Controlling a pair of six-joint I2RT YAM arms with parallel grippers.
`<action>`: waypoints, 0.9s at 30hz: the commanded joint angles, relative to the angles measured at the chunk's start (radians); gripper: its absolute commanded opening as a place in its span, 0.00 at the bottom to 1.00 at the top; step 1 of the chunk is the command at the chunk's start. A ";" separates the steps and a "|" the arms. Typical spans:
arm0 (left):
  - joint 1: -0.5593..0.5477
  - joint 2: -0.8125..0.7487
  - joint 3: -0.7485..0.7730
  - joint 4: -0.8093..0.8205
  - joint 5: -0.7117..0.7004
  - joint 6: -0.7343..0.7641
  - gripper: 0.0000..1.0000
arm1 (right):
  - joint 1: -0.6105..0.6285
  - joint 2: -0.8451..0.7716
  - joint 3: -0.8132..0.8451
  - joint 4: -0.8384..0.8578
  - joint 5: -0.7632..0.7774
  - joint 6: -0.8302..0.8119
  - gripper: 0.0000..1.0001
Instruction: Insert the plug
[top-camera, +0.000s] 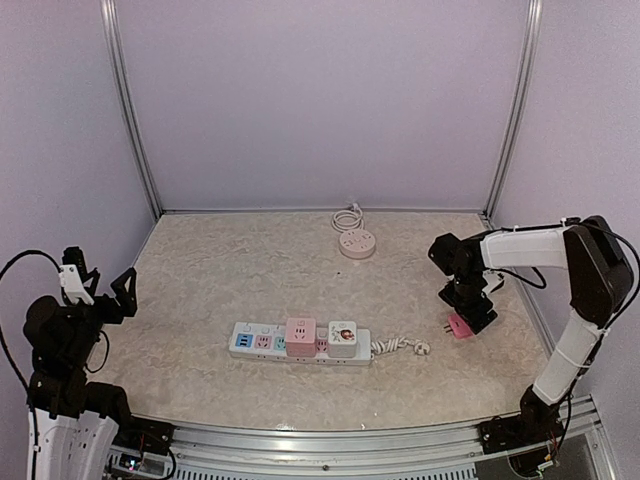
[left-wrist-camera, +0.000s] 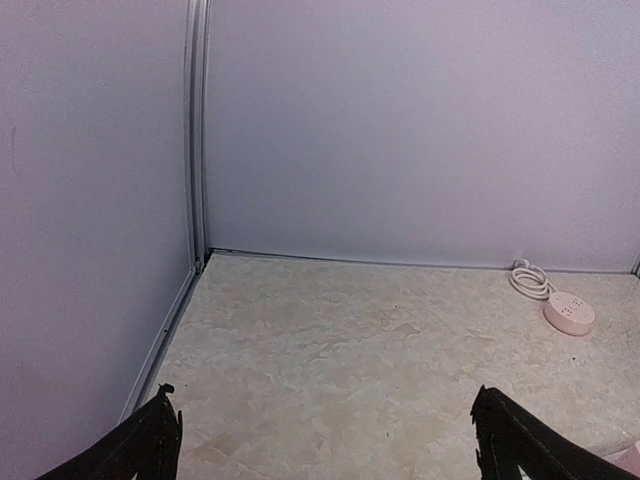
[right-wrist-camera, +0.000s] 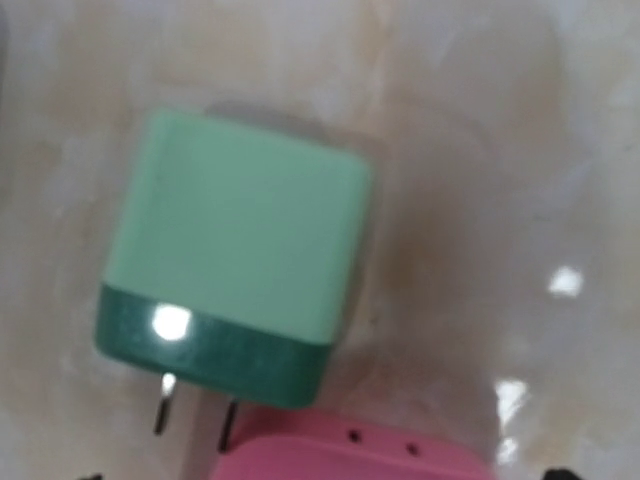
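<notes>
A white power strip (top-camera: 300, 343) lies at the table's near middle, with a pink cube adapter (top-camera: 300, 331) and a white cube adapter (top-camera: 342, 335) plugged in. My right gripper (top-camera: 472, 310) hangs low at the right, over a pink plug (top-camera: 459, 327). In the right wrist view a green plug (right-wrist-camera: 235, 255) with two metal prongs lies flat on the table, touching the pink plug (right-wrist-camera: 350, 455). Only the tips of my fingers show at the bottom corners, wide apart and holding nothing. My left gripper (top-camera: 100, 278) is open and empty at the far left, its fingers (left-wrist-camera: 150, 445) above bare table.
A round pink socket (top-camera: 356, 243) with a coiled white cord stands at the back; it also shows in the left wrist view (left-wrist-camera: 568, 314). The strip's own white plug (top-camera: 423, 348) lies on its cord to the right. Walls enclose the table on three sides.
</notes>
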 joint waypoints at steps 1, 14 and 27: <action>-0.005 -0.026 -0.012 0.006 -0.009 0.010 0.99 | 0.013 0.064 0.042 0.030 -0.031 -0.021 0.94; -0.006 -0.023 -0.012 0.006 -0.013 0.010 0.99 | 0.008 0.130 -0.021 0.119 -0.088 -0.083 0.73; -0.006 -0.024 -0.010 0.006 -0.013 0.011 0.99 | 0.041 0.082 0.023 0.195 -0.087 -0.294 0.22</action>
